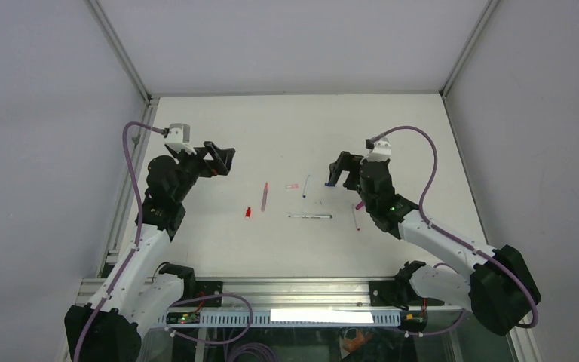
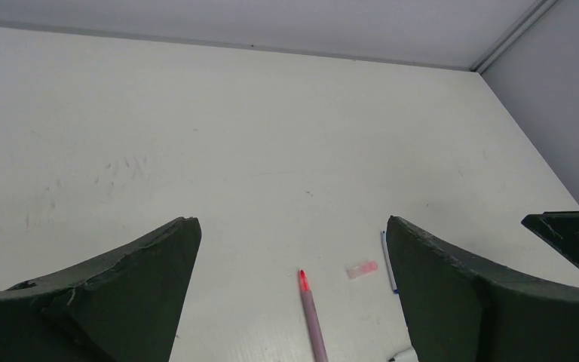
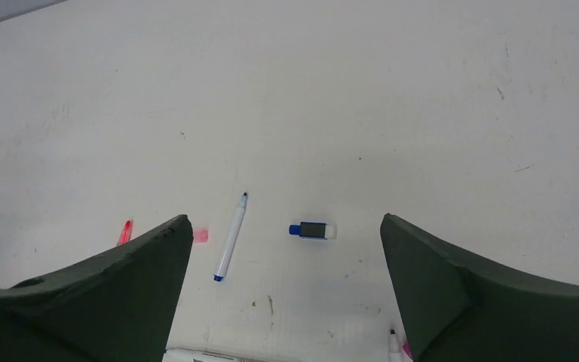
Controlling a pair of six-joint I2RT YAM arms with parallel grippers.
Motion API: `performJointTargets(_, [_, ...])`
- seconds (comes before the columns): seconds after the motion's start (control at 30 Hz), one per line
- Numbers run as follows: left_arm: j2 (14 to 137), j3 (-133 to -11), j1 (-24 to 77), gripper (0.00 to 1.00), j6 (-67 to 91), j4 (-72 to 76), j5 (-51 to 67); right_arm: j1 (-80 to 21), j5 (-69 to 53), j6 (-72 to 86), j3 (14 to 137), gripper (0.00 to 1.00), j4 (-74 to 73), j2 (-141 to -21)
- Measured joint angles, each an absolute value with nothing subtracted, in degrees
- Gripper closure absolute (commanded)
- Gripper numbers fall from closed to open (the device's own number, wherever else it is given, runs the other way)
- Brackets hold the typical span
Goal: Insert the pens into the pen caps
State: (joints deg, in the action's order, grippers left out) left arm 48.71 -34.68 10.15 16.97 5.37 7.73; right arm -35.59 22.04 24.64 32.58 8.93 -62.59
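Black left claw (image 1: 222, 160) hangs spread and empty over the white table (image 1: 294, 128). Left to right lie a red cap (image 1: 248, 213), pink pen (image 1: 264, 196), pale pink cap (image 2: 362, 269), white pen (image 3: 231, 237), grey pen (image 1: 310, 216) and blue cap (image 3: 313, 230), all apart. The right claw (image 1: 338, 170), spread and empty, hangs near a magenta pen (image 1: 355, 219).

Left arm (image 1: 139, 256), right arm (image 1: 437, 237): white link shells, black joint housings, bulky black motor blocks at bases. Purple cable (image 1: 130, 173) loops along each arm up to wrist. Pale grey camera block (image 1: 179, 134) on left wrist, white one on right. Small green light (image 1: 396, 204) on right forearm joint. Left gripper (image 1: 225, 159), right gripper (image 1: 337, 170): black. Fingers (image 2: 113, 294) dark, wedge-shaped, edges scuffed and chipped.
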Motion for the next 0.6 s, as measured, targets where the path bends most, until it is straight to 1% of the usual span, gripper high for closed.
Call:
performJointTargets(0.17, [48.7, -34.7, 10.2, 0.01, 17.0, 5.1, 7.7, -35.6, 23.3, 25.2, 32.6, 0.00, 9.0, -61.9])
performJointTargets(0.47, [48.7, -34.7, 10.2, 0.01, 17.0, 4.4, 7.7, -35.6, 21.2, 23.2, 31.8, 0.01, 10.9, -59.5])
performJointTargets(0.5, [48.7, -34.7, 10.2, 0.01, 17.0, 4.3, 7.7, -35.6, 21.0, 23.2, 31.8, 0.04, 10.9, -59.5])
performJointTargets(0.53, [48.7, -34.7, 10.2, 0.07, 17.0, 4.0, 7.7, -35.6, 20.5, 23.0, 31.8, 0.18, 10.9, -59.5])
performJointTargets(0.57, [48.7, -34.7, 10.2, 0.55, 17.0, 3.9, 7.7, -35.6, 20.2, 22.8, 31.8, 0.91, 10.8, -59.6])
performJointTargets(0.6, [48.6, -34.7, 10.2, 0.81, 16.9, 3.6, 7.6, -35.6, 19.7, 22.6, 31.8, 1.00, 10.5, -59.8])
